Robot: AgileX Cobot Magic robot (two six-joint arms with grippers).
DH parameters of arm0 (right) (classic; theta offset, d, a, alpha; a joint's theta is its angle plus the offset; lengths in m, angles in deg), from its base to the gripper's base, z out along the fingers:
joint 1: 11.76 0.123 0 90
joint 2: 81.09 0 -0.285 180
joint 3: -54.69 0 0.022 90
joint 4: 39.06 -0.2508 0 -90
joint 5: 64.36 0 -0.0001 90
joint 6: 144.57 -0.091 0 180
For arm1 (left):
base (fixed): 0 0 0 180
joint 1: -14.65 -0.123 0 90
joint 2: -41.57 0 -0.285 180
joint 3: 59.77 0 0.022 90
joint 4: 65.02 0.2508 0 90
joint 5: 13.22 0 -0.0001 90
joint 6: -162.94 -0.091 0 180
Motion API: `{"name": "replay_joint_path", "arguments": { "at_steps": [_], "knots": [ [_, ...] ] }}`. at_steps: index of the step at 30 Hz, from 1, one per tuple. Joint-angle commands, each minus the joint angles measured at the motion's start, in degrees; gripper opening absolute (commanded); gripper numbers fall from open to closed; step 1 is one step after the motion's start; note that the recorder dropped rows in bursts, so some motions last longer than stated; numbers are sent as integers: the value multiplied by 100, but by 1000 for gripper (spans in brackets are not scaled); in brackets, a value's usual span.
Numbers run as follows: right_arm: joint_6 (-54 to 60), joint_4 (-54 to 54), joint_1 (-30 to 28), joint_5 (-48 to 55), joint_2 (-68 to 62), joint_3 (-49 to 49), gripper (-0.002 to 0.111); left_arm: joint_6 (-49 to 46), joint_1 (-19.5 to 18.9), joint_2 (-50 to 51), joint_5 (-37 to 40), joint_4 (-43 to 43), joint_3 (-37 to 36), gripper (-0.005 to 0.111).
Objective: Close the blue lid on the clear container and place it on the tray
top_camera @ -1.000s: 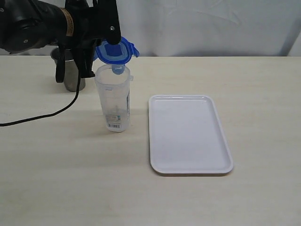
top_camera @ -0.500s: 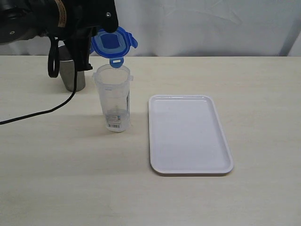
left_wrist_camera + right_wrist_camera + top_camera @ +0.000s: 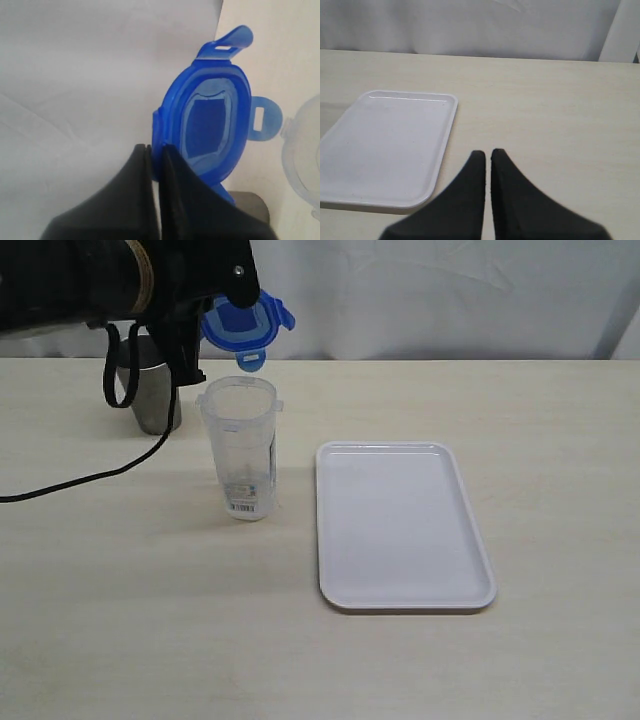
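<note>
1. We locate the blue lid [image 3: 246, 324] in the upper left of the exterior view. It hangs tilted in the air above the open mouth of the clear container [image 3: 243, 450], apart from it.
2. The left jaws are clamped on the lid's rim, pinching it edge-on. The left wrist view shows the lid's snap flaps standing out free.
3. The right jaws are together and hold nothing. They hover over the desk [image 3: 560, 100], near the tray [image 3: 385, 140].
4. The container stands upright on the desk, left of centre in the exterior view, between the grey metal cup [image 3: 150, 405] and the tray. It touches neither.
5. We judge the lid light and fairly stiff, with flaps that flex at their hinges. The rim grip suits it, as long as no flap is trapped under the jaws.
6. We judge the container light, empty and smooth-walled. Tall and narrow, it will tip or skid under any sideways push.
7. We recommend levelling the lid over the mouth and pressing straight down, never at an angle.
8. For the carry to the tray, we recommend taking hold around the container's body, about mid-height. A firm but moderate squeeze is advised, since the thin clear wall may bow or slip.
</note>
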Motion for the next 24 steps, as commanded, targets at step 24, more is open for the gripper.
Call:
{"name": "replay_joint_path", "arguments": {
  "at_steps": [24],
  "knots": [
    [-22,6,-15,-13,24,14,5,708,737,10,1334,605,-63,0]
  ]
}}
